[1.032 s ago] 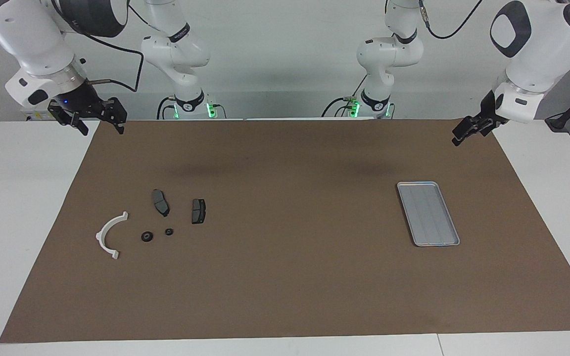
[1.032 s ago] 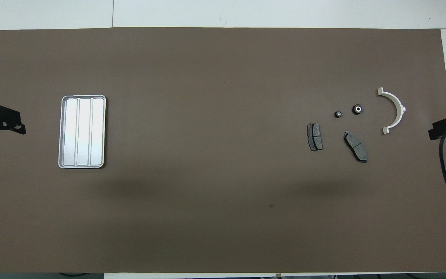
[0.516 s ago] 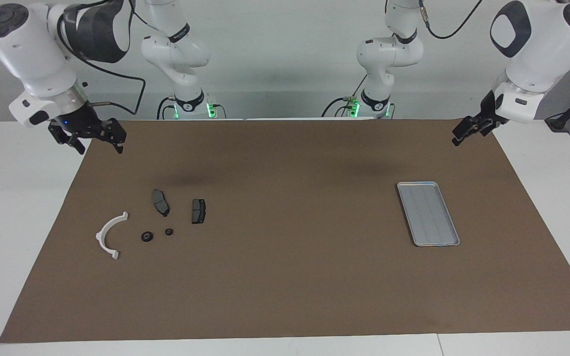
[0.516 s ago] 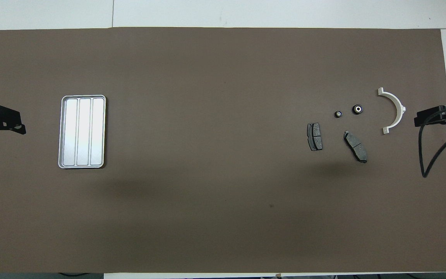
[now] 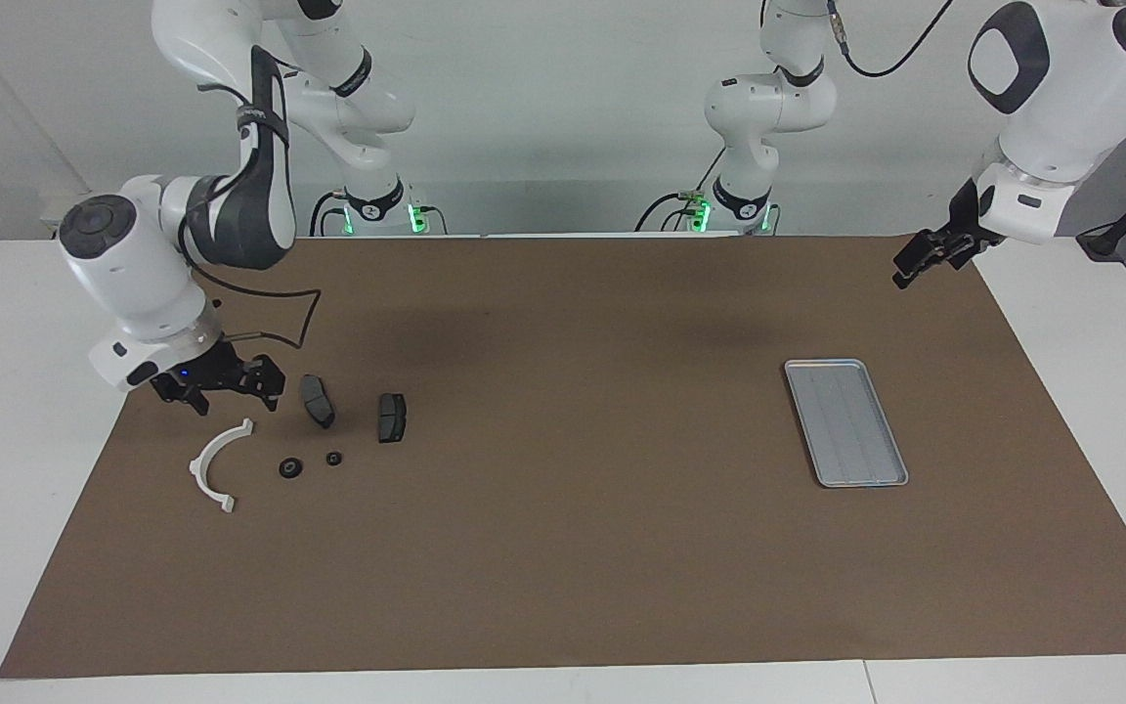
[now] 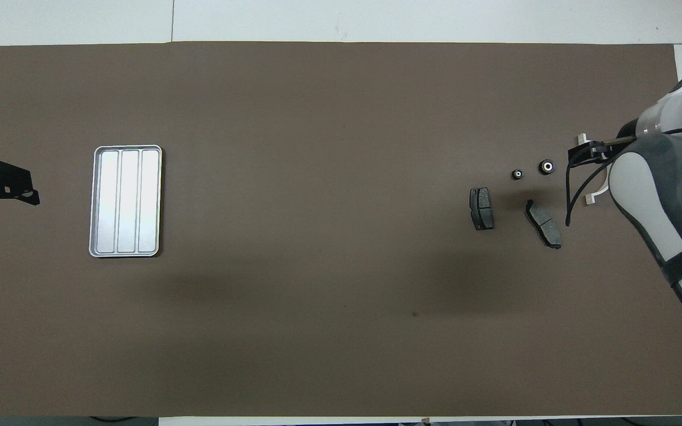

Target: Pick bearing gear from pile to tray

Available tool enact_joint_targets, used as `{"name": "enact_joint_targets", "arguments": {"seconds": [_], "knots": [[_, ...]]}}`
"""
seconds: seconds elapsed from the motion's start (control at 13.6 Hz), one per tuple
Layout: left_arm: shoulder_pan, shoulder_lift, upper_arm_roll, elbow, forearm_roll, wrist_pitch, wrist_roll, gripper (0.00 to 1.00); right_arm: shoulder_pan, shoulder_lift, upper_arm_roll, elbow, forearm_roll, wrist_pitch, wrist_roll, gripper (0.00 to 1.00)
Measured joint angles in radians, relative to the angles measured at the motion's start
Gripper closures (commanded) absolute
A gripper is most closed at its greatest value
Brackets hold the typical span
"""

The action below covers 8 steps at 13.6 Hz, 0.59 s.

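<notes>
**Right gripper above the parts, tray bare**

In the facing view, your right gripper hangs at mid-height of the frame, at the right arm's end of the brown mat. Its fingers are spread and pinch nothing. It sits over the mat well above the white curved bracket and clear of the nearest dark brake pad. It touches neither one.

The second brake pad lies just beside the first, toward the middle of the mat. The two small black round parts, the larger and the smaller, lie side by side lower in the frame, between the bracket and the pads. Both rest on the mat, apart from each other and from the gripper.

The metal tray lies at mid-height toward the left arm's end, well apart from the parts, with nothing in it.

Your left gripper waits in the air over the mat's corner in the upper part of the frame. It is spread open.
</notes>
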State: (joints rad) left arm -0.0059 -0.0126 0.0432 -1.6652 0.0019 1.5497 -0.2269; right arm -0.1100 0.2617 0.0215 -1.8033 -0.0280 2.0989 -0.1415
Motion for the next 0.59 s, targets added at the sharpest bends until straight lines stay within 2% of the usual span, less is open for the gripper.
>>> {"name": "enact_joint_targets", "arguments": {"seconds": [0.29,0.59], "knots": [[0.000,0.000,0.000,0.000,0.000,0.000,0.000,0.00,0.020,0.101,0.001,0.002,0.000,0.113,0.002,0.00],[0.000,0.000,0.000,0.000,0.000,0.000,0.000,0.00,0.022,0.161,0.001,0.003,0.000,0.136,0.002,0.00]]}}
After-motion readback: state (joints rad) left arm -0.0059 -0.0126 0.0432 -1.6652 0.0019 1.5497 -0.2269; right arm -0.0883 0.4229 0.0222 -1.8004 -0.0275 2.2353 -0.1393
